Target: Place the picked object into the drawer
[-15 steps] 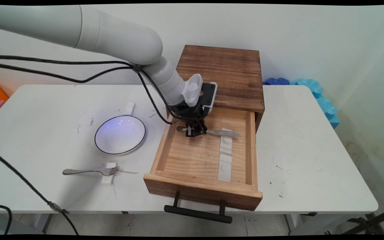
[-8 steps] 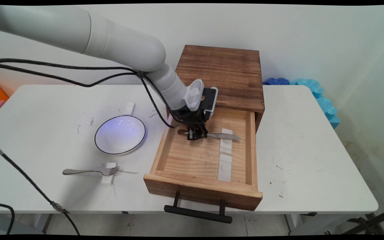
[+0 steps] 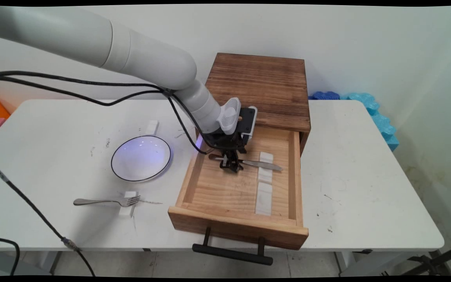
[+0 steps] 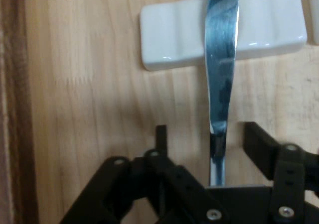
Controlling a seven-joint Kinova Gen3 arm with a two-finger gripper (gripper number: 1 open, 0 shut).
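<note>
- Sinking a little lower into the open drawer (image 3: 194, 178) over the last second, the gripper (image 3: 231, 166) is now sitting right down over the knife (image 3: 249, 162), which is tilting slightly more than before
- Jaws are standing open, one finger (image 4: 160, 136) on each side of the knife's handle, no longer pinching it
- Knife is lying with its long axis running left to right across the far part of the drawer, blade resting on the white rest (image 3: 264, 184) to the right
- Fork (image 3: 108, 201) and plate (image 3: 141, 158) are lying well apart on the table (image 3: 366, 164) to the left
- No readable writing is showing anywhere
</note>
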